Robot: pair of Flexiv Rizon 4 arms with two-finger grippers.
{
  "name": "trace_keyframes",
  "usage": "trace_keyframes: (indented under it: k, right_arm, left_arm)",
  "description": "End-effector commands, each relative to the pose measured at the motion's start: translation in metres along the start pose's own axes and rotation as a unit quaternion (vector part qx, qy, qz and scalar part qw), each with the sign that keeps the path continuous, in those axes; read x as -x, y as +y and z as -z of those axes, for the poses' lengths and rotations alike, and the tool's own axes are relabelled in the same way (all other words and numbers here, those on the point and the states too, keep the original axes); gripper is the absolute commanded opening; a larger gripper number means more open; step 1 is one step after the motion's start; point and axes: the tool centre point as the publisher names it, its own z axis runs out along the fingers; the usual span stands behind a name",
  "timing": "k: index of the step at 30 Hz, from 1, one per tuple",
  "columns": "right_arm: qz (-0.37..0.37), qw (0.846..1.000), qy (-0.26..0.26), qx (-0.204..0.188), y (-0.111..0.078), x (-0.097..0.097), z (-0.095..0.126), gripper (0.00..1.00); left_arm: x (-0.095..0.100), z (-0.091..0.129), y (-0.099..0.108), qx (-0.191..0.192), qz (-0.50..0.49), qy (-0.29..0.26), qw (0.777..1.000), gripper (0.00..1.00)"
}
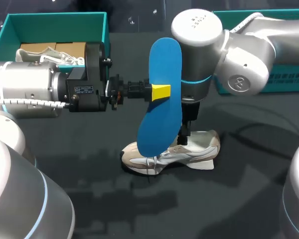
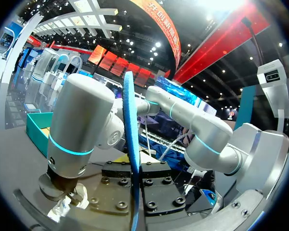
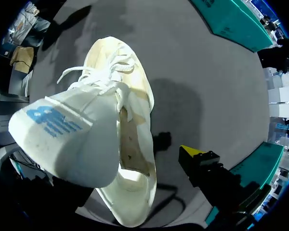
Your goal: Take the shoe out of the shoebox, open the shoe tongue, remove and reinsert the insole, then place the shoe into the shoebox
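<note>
The white shoe stands on the dark table, out of the green shoebox at the back. Its tongue is pulled up, so you can see inside. The blue insole is up in the air above the shoe, standing on end, and the left gripper pinches it tight in the middle. The right gripper is down at the shoe's opening with its fingers wide apart, and the one yellow tip I can see touches nothing.

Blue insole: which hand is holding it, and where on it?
The left hand pinches the blue insole at about its middle, holding it upright.
</note>
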Motion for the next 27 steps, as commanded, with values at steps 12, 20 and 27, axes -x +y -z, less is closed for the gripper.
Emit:
trace_keyframes:
  k: [12, 20, 27]
  right_arm:
    - [0.000, 1.000, 0.020, -0.004, 0.006, -0.003, -0.023, 0.00]
    - [-0.007, 1.000, 0.012, -0.016, -0.002, -0.012, -0.008, 0.00]
    - [-0.034, 0.999, 0.022, -0.028, -0.008, -0.016, 0.011, 0.00]
  left_arm:
    - [-0.001, 0.000, 0.002, -0.002, 0.000, -0.001, 1.000, 0.00]
    - [-0.001, 0.000, 0.002, -0.002, 0.000, -0.001, 1.000, 0.00]
    - [-0.001, 0.000, 0.002, -0.002, 0.000, -0.001, 1.000, 0.00]
